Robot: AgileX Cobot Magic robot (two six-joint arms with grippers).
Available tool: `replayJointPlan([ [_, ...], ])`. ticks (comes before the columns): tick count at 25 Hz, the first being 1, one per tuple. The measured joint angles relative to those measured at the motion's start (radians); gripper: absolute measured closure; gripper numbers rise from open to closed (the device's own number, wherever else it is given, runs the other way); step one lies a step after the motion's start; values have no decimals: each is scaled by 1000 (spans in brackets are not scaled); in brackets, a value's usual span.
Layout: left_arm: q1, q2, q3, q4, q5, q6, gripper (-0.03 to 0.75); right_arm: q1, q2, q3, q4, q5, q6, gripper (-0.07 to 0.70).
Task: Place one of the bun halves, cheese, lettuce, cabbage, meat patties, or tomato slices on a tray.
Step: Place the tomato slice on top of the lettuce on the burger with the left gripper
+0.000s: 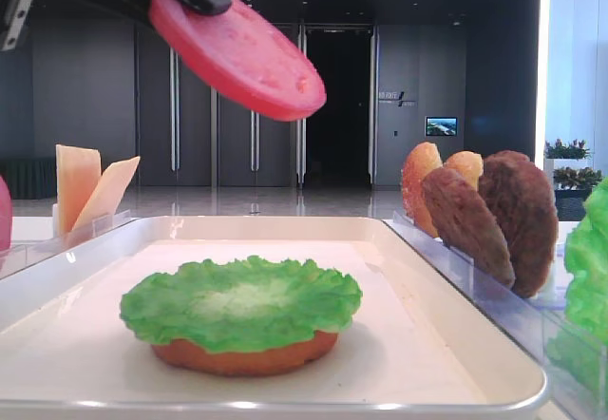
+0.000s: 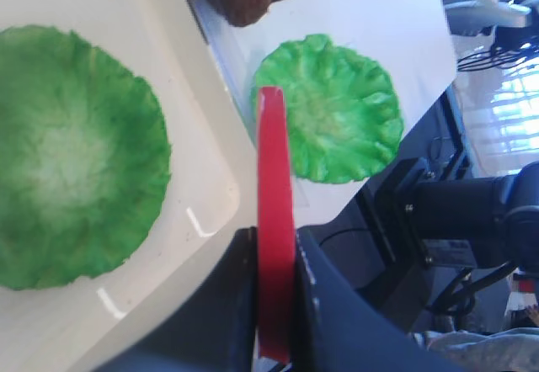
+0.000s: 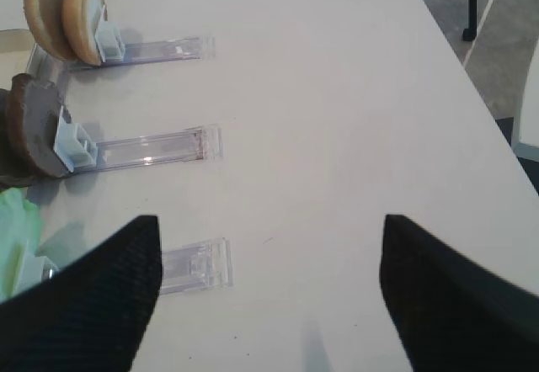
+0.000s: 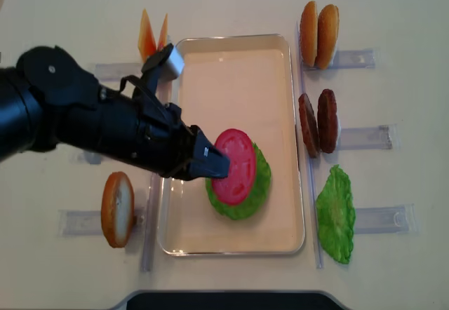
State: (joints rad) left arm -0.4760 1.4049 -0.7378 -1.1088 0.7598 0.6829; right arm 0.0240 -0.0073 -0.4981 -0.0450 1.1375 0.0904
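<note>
My left gripper (image 4: 214, 164) is shut on a red tomato slice (image 4: 235, 166), pinching it by one edge. The slice hangs tilted in the air (image 1: 242, 54) over the white tray (image 4: 231, 85). Below it a green lettuce leaf (image 1: 242, 301) lies on an orange-tan bun half (image 1: 247, 355) in the tray. In the left wrist view the slice (image 2: 274, 220) shows edge-on between the two dark fingers, near the tray's right rim. My right gripper (image 3: 269, 288) stands open over bare table, nothing between its fingers.
To the right of the tray, clear holders (image 3: 152, 145) carry two bun halves (image 4: 319, 35) and two meat patties (image 4: 317, 122); a lettuce leaf (image 4: 335, 213) stands in a holder below them. Cheese slices (image 4: 153, 38) stand at the back left and another bun half (image 4: 117, 208) at the front left.
</note>
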Motion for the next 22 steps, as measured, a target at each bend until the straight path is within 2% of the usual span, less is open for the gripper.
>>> replayJointPlan([
  [3, 0, 32, 35, -153, -29, 141, 656, 0, 0, 0, 0, 0, 0, 92],
  [6, 0, 91, 40, -216, -48, 196, 656, 0, 0, 0, 0, 0, 0, 92],
  [14, 1, 245, 40, -263, -62, 212, 656, 0, 0, 0, 0, 0, 0, 94],
  [22, 1, 304, 40, -298, -92, 270, 656, 0, 0, 0, 0, 0, 0, 94],
])
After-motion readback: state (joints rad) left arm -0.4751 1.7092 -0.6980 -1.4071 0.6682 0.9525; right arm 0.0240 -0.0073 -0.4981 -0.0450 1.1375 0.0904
